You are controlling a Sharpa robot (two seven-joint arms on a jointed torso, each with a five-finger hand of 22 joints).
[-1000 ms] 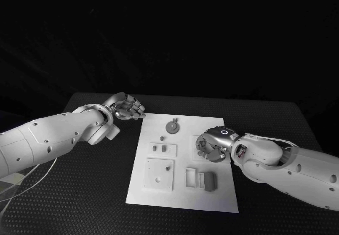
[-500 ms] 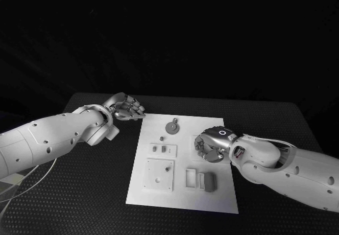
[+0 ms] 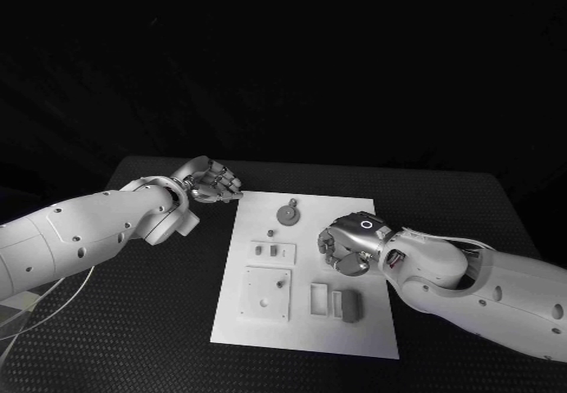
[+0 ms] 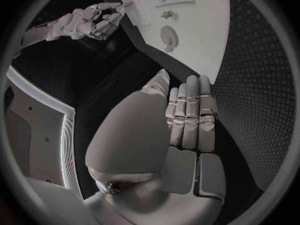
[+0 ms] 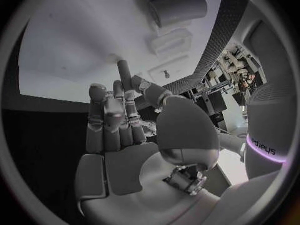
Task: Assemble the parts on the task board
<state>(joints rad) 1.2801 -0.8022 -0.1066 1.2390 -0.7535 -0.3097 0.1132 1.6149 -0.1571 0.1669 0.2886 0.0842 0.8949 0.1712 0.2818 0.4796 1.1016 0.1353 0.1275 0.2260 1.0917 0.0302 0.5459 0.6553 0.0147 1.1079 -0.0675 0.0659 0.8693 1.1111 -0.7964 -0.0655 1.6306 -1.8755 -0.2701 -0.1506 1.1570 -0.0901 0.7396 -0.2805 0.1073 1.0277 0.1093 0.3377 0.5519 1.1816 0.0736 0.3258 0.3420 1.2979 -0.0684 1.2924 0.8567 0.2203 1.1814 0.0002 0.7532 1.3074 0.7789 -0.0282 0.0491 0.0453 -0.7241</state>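
Smooth matt task board (image 3: pixel 355 327) on dimpled black table (image 3: pixel 142 327).

The task board (image 3: pixel 266 327) near edge is unobstructed; its right middle is occupied by the right hand (image 3: pixel 347 246), its far-left corner flanked by the left hand (image 3: pixel 213 180).

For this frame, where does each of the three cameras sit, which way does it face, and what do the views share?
Head view: on the robot's head, looking down at the white rectangular task board, with both white arms, left hand and right hand.
Left wrist view: behind the left hand, facing across the black table to the board; the right hand shows too.
Right wrist view: behind the right hand, facing the board.
Shared: all three show the board.
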